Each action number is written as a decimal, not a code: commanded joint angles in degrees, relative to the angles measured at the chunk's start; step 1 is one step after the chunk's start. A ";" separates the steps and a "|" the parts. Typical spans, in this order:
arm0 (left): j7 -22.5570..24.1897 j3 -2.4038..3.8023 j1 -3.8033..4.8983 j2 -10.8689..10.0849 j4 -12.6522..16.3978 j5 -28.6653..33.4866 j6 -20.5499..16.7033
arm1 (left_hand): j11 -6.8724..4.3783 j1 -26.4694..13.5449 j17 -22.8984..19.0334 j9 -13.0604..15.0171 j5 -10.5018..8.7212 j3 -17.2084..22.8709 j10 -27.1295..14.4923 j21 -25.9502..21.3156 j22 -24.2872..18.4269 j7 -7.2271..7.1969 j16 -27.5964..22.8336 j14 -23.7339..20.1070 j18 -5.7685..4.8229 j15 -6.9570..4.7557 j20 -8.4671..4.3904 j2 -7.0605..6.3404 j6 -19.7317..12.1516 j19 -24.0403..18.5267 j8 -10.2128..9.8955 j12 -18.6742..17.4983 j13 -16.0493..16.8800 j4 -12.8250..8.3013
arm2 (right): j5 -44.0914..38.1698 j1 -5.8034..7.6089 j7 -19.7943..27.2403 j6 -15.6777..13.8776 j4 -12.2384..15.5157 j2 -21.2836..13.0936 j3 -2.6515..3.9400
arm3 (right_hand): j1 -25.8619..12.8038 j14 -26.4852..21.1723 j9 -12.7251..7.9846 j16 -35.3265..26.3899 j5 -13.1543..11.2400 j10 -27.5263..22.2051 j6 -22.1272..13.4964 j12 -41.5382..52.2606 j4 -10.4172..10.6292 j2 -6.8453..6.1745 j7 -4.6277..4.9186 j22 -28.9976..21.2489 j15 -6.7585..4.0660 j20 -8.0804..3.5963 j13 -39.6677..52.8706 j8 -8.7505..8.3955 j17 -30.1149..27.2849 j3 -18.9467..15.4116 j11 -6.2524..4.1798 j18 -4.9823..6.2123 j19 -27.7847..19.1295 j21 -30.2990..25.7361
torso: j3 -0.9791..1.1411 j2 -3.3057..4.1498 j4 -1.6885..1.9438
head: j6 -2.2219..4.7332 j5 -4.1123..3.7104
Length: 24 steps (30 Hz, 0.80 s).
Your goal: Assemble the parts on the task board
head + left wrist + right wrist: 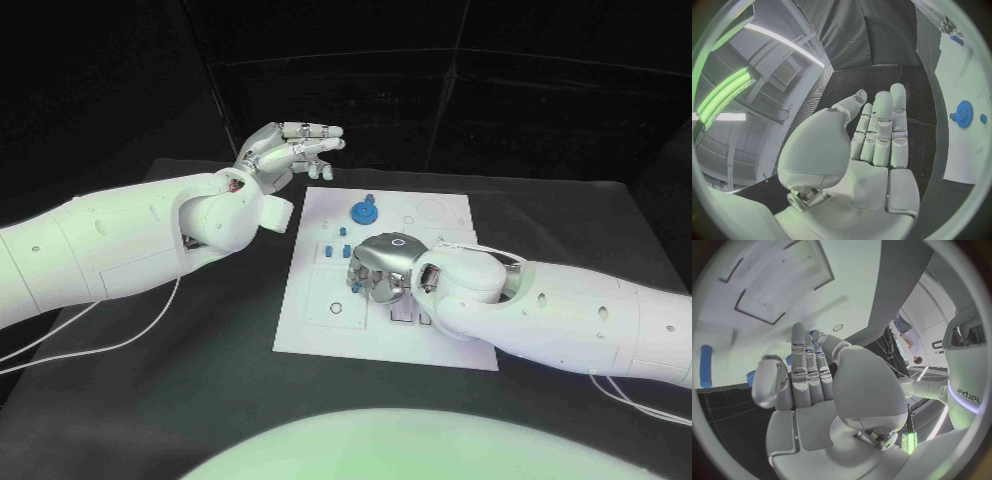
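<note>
We see the flat white rectangular task board carrying small blue plastic parts and a round blue toothed gear. Our right hand hovers palm-down over the board's middle, fingers curled together, gripping nothing; the parts lie just beside it. Our left hand is raised off the board's far corner, fingers loosely spread, empty. The left wrist view shows the gear to the right of the fingers.
</note>
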 commanded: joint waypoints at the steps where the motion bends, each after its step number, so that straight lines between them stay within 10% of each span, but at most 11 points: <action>1: 0.38 0.05 0.10 0.02 0.03 0.18 0.59 | -0.15 0.20 -0.08 -0.07 0.21 -0.27 -0.36 -0.32 -0.08 -0.01 -0.12 -0.17 0.70 0.31 0.19 -0.09 -0.47 -0.15 0.16 0.23 -0.03 0.03 | -0.72 0.07 -0.69 0.42 -0.14 0.16 0.00 | -1.07 0.27 -0.30 -0.25 -0.53 -0.71 -0.82 -0.62 0.44 -0.30 0.41 -0.23 -0.15 0.00 -0.04 -0.50 0.12 -0.19 0.48 -0.34 -0.39 -0.21 | -0.01 0.02 0.01 | -0.07 0.00; 24: 0.20 0.05 0.09 0.06 -0.07 0.18 0.74 | -0.15 0.20 -0.08 -0.07 0.21 -0.27 -0.36 -0.32 -0.08 -0.01 -0.12 -0.17 0.70 0.31 0.19 -0.09 -0.47 -0.15 0.16 0.23 -0.03 0.03 | -2.16 0.06 -0.89 0.59 -0.83 0.98 0.00 | -2.91 0.53 -0.71 -0.43 -0.58 -3.03 -3.72 -1.96 1.74 -2.08 1.12 -0.66 0.34 0.61 -0.32 -0.67 0.54 -1.67 1.32 -0.21 -0.99 -0.50 | 0.01 0.00 0.00 | -0.38 0.05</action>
